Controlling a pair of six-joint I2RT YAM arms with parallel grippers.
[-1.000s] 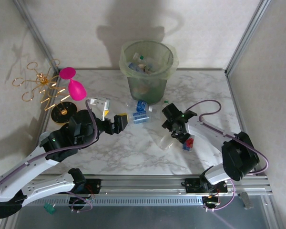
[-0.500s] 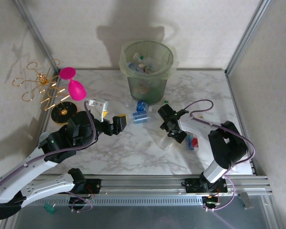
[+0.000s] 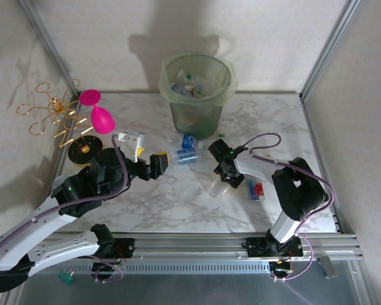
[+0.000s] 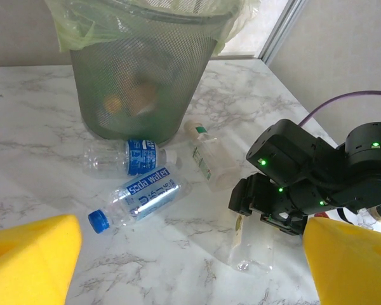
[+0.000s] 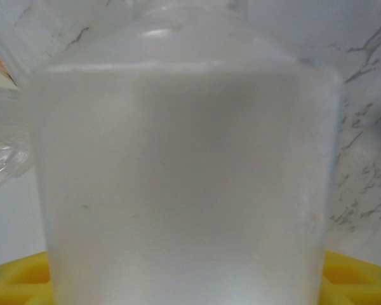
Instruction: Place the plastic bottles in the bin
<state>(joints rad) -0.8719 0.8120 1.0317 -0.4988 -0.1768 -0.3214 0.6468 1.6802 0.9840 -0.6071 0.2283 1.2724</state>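
Note:
The pale-green bin [image 3: 197, 95] [image 4: 140, 70] stands at the back with several bottles inside. On the table before it lie two blue-labelled bottles [image 3: 187, 151] [image 4: 143, 194], a white-labelled one [image 4: 209, 162], a red-labelled one [image 3: 257, 189] and a clear bottle [image 3: 216, 188] [image 4: 254, 244]. My right gripper [image 3: 222, 173] [image 4: 276, 210] is down over the clear bottle [image 5: 184, 178], whose body stands undeformed between the yellow fingers [image 5: 13, 283], which are closing. My left gripper [image 3: 153, 164] [image 4: 190, 279] hovers open left of the blue-labelled bottles, holding nothing.
A pink wine glass [image 3: 96, 114] on a gold wire stand [image 3: 57, 117] occupies the back left. The right arm's purple cable [image 3: 267, 140] loops above the table.
My right gripper has lowered onto the clear bottle. The left arm and the other bottles have not moved.

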